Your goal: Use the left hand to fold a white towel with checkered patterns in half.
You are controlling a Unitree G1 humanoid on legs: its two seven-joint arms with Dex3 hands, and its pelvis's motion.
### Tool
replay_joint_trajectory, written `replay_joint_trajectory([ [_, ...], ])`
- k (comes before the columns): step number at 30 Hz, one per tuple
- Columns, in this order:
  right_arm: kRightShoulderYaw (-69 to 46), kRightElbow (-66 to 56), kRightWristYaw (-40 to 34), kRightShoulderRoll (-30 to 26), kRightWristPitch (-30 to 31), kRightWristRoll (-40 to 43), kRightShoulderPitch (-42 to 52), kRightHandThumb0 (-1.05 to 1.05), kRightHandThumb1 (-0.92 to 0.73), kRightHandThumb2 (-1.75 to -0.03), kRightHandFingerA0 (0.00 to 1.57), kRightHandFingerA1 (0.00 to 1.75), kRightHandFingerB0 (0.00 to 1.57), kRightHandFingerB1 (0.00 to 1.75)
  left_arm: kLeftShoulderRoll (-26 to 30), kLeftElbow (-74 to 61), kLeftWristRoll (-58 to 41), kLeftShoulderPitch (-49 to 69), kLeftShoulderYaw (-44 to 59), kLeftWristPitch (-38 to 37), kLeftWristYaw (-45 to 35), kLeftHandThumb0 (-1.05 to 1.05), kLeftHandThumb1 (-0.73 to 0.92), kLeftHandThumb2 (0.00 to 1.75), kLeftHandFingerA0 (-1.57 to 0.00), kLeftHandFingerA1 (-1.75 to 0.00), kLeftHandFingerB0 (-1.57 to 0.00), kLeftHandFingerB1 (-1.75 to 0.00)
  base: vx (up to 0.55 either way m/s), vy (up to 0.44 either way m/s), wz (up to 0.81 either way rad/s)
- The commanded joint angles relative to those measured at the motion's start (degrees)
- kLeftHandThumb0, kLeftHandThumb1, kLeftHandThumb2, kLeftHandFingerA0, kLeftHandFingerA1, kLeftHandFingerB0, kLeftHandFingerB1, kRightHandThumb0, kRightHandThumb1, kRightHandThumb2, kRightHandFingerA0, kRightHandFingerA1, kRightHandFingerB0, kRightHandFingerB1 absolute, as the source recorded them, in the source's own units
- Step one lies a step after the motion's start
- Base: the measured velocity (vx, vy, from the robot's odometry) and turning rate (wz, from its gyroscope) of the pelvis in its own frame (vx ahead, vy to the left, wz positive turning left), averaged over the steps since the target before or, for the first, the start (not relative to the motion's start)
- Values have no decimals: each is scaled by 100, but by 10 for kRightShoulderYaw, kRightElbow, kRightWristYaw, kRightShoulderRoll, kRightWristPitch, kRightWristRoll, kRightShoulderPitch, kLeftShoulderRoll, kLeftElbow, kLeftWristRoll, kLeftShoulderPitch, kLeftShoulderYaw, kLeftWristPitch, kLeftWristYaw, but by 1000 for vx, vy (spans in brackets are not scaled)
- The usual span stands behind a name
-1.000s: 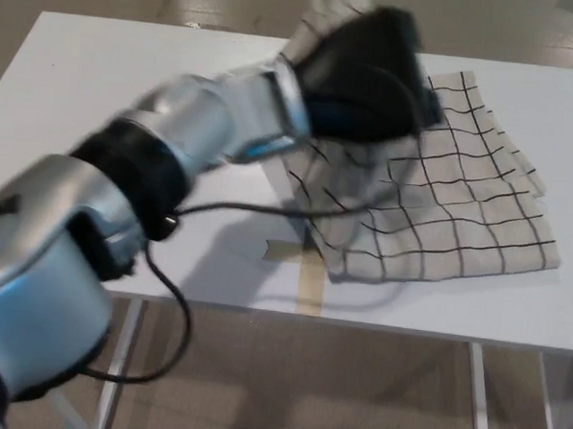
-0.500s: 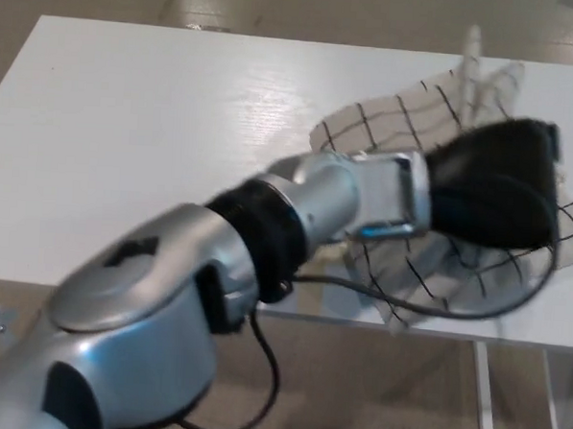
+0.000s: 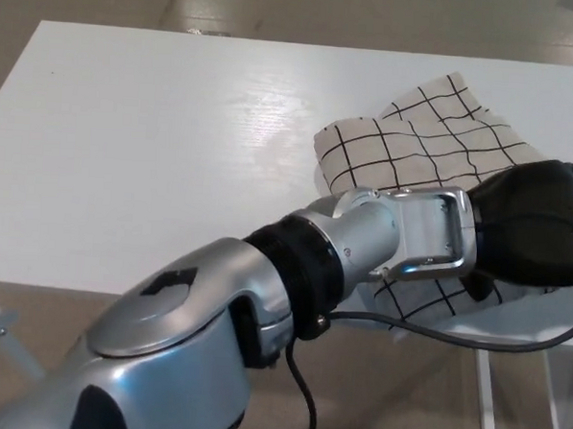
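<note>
One hand in frame: my left hand (image 3: 535, 235), at right-centre, over the towel (image 3: 415, 144). Folded cloth runs up-left from it on the table (image 3: 155, 150). Fingers mostly hidden; grip unknown.

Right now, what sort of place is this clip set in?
Probably a lab or test room, though that's a guess: a plain white table on thin metal legs, a bare shiny floor, and just a checkered towel under the left robot hand.
</note>
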Motion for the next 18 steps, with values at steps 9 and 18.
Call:
replay_joint_trajectory([
  [9,-10,8,21,-2,-8,19,9,-50,-71,-61,56,76,58,60,65,-193,-243,24,226,114,-412,-103,58,61,0,0,0,-3,0,0,0],
  [18,-16,18,26,-4,6,24,5,-50,-71,-61,56,75,59,60,178,-556,-436,166,349,51,-395,-38,15,85,0,-48,-1,-48,0,0,0],
])
